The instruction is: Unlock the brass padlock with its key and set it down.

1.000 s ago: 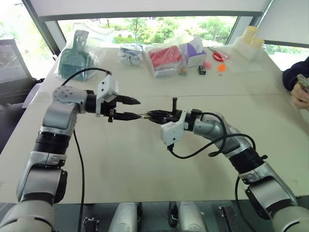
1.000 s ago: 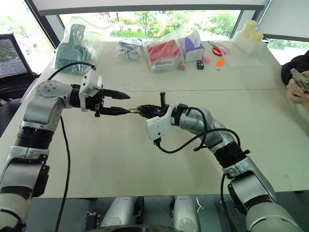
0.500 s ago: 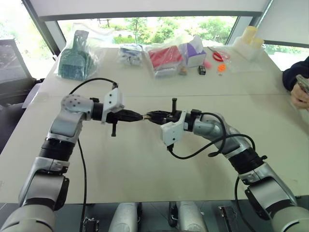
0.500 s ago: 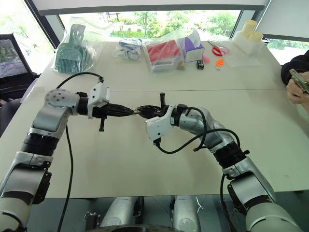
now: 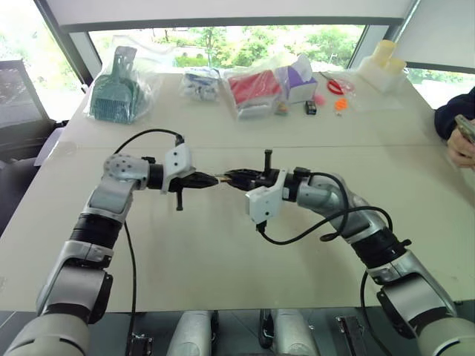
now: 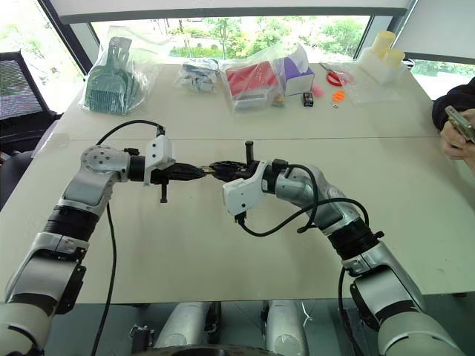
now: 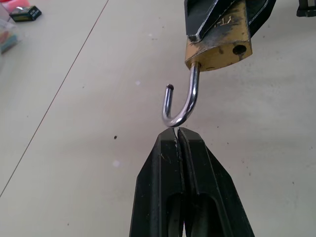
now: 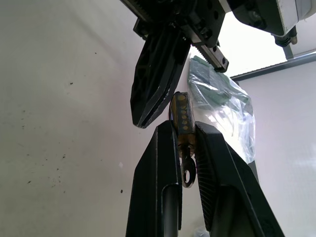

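The padlock (image 7: pixel 217 45) hangs in the air above the table (image 5: pixel 223 245), between the two grippers, gripped by its brass body in the right gripper (image 8: pixel 183 129). Its silvery shackle (image 7: pixel 181 101) is swung open: one leg is still seated in the body, the free end curls clear of it, and the empty hole shows on the body's face. A small key (image 8: pixel 187 170) sits in the body's other end, lying in the gap between the right fingers (image 8: pixel 160 163). Those fingers are clamped on the padlock's two flat sides, parted just by the width of the body. The left gripper (image 7: pixel 178 132) faces it tip to tip, its fingers (image 7: pixel 165 163) pressed fully together with nothing between them; their joined tips sit right at the bend of the shackle, at or very close to touching it. In the head views the two grippers meet nose to nose over the middle of the table, the left gripper (image 5: pixel 206 180) coming from the left and the right gripper (image 5: pixel 231 177) from the right. Bagged items lie along the table's far edge, well apart from the padlock.
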Available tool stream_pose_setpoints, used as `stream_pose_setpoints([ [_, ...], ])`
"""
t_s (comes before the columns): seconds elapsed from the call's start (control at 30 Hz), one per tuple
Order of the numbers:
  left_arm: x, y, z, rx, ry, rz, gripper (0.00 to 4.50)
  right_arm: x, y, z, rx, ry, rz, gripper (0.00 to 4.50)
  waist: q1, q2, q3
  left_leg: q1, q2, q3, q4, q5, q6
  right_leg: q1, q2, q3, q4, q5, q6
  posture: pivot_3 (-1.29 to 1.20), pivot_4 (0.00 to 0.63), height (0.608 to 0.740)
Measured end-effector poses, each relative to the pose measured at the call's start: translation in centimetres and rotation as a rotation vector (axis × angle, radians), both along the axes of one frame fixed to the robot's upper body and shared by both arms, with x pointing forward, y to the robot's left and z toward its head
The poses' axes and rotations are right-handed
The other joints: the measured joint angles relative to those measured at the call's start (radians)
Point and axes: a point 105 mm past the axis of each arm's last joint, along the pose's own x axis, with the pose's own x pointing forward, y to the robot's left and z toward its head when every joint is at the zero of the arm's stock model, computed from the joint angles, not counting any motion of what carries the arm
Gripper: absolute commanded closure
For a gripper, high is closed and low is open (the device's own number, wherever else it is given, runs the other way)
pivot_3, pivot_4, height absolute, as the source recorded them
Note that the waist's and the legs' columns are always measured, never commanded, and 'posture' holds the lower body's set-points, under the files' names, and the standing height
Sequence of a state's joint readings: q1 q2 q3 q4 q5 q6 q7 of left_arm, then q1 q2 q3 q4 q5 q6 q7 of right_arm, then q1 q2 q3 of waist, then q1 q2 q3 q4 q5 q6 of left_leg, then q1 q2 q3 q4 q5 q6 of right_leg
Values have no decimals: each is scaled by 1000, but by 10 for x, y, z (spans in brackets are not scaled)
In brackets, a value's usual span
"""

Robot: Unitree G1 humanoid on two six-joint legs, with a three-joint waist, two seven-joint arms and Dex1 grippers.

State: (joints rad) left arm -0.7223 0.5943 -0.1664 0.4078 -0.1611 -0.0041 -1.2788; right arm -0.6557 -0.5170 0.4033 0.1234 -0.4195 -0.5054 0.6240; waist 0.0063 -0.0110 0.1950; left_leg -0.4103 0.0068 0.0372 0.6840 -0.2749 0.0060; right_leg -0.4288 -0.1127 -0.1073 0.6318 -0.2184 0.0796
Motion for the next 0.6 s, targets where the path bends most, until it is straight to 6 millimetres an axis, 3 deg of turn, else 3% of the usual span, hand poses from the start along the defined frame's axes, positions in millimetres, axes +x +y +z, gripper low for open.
stream_pose_setpoints([
  [0.2, -6, 24, 3, -7, 31, 79, 4477, 21, -21, -38, -108, 68, -117, 4500, -3, 0, 0, 0, 0, 0, 0, 0, 0, 0, 0, 0, 0, 0, 0, 0, 150, 740],
  [0.37, -25, 20, -8, -24, 111, 64, 4477, 25, -24, -56, -192, 87, -136, 4500, -5, 0, 0, 0, 1, 0, 0, 0, 0, 0, 0, 1, 0, 0, 0, 0, 150, 740],
  [0.6, -45, 11, -11, -43, 182, 45, 4500, 17, -20, -55, -220, 136, -100, 1364, -3, 0, 0, 1, 1, -3, 0, 0, 0, 0, 0, 1, 0, 0, 0, 0, 150, 740],
])
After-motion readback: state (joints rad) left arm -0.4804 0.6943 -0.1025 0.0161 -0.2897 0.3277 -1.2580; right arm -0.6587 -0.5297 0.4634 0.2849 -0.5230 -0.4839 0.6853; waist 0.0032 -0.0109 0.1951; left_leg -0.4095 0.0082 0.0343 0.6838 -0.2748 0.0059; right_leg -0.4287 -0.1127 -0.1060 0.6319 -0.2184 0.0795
